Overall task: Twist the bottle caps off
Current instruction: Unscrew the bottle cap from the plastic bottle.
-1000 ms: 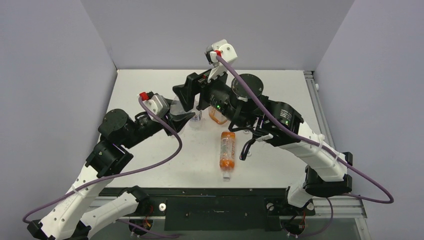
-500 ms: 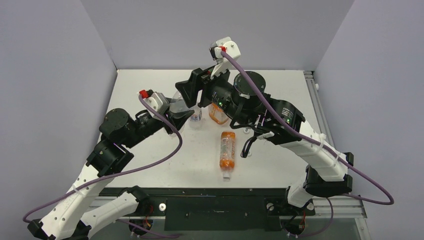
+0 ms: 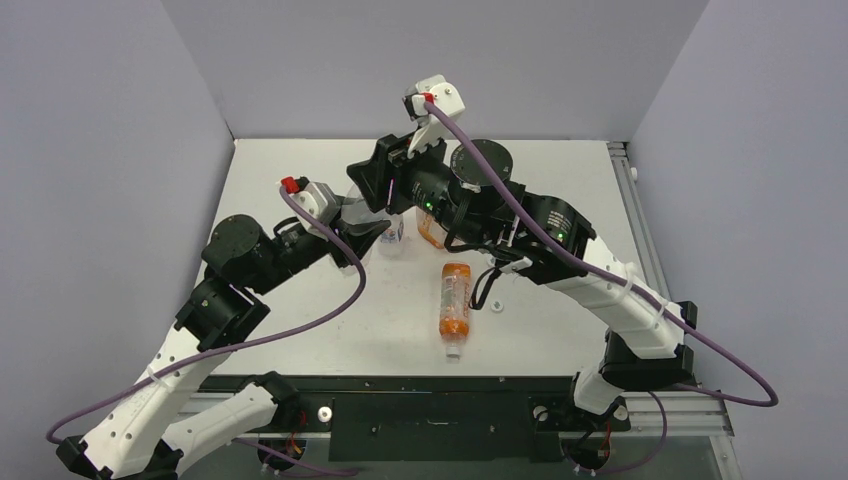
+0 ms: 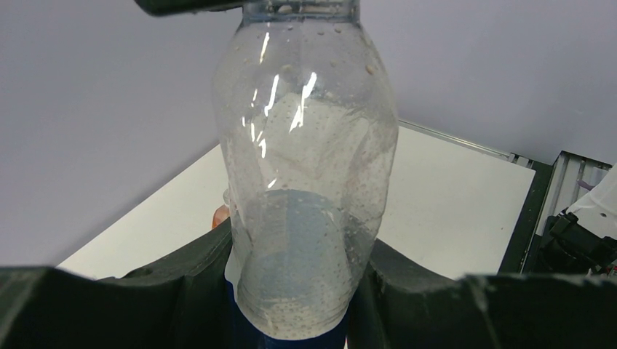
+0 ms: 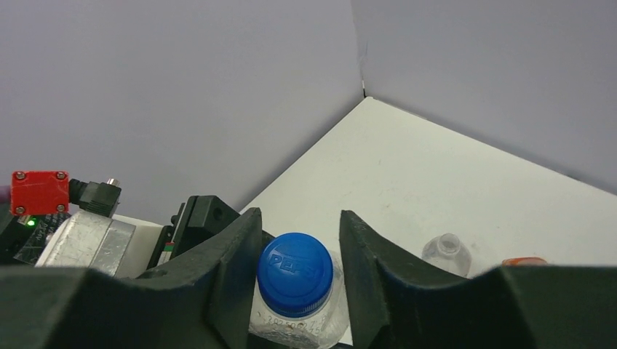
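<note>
My left gripper is shut on the lower body of a clear Pepsi bottle and holds it upright above the table; in the top view this gripper sits under my right one. The bottle's blue cap is on its neck. My right gripper is open, its jaws on either side of the blue cap, with a gap on the right side. In the top view the right gripper hides the cap.
A second clear bottle stands just right of the held one, its neck open in the right wrist view. A wide orange bottle stands beside it. A slim orange bottle with a white cap lies nearer the front.
My right wrist has shifted slightly left above the held bottle. The left arm and the bottles on the table have not moved.
</note>
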Action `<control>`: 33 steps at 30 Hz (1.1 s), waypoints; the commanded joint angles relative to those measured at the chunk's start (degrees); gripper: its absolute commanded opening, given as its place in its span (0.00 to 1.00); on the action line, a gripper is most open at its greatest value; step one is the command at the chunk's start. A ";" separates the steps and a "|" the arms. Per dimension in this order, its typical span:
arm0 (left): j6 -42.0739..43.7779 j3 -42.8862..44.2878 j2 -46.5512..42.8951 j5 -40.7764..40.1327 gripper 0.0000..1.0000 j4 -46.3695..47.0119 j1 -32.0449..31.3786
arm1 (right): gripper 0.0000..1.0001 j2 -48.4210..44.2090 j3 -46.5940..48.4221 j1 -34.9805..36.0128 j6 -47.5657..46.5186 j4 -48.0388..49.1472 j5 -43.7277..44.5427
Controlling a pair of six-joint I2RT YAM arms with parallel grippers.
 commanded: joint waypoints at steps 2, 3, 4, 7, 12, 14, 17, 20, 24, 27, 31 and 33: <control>-1.04 1.33 -0.64 0.35 0.00 3.03 -0.08 | 0.27 -1.59 0.00 -0.17 -0.46 2.71 -0.06; -1.06 1.18 -0.70 0.35 0.00 3.05 -0.13 | 0.24 -2.12 -0.71 -0.17 -0.61 3.39 0.01; -1.07 1.05 -0.82 0.44 0.00 3.09 -0.10 | 0.17 -2.37 -1.19 -0.17 -0.83 3.60 0.08; -1.16 0.66 -1.00 1.25 0.00 3.37 -0.14 | 0.04 -3.50 -2.07 -0.17 -1.51 4.61 0.13; -5.64 -0.34 -2.11 6.17 0.00 5.51 -0.17 | 0.00 -5.99 -2.14 -1.35 -5.59 5.15 -4.94; -7.81 -0.42 -2.77 11.17 0.00 6.16 -0.08 | 0.00 -7.50 -1.80 -3.71 -5.51 4.89 -13.19; -12.11 -0.05 -3.31 18.75 0.00 7.16 -0.06 | 0.00 -10.78 -5.35 -7.19 -4.43 9.23 -32.65; -16.40 0.96 -2.89 26.78 0.00 8.28 -0.08 | 0.00 -13.46 -9.25 -7.46 -3.92 14.89 -45.22; -20.69 2.38 -2.12 34.82 0.00 8.65 -0.08 | 0.00 -14.40 -13.16 -7.58 -0.66 20.80 -58.76; -22.31 3.23 -1.73 38.14 0.00 8.40 -0.08 | 0.00 -14.83 -15.22 -7.55 1.95 24.11 -65.14; -23.41 3.84 -1.40 39.94 0.00 8.98 -0.06 | 0.00 -15.37 -15.86 -7.62 1.25 23.86 -67.12; -23.71 3.96 -1.24 40.03 0.00 9.41 -0.07 | 0.00 -15.38 -15.75 -7.64 0.04 21.91 -66.91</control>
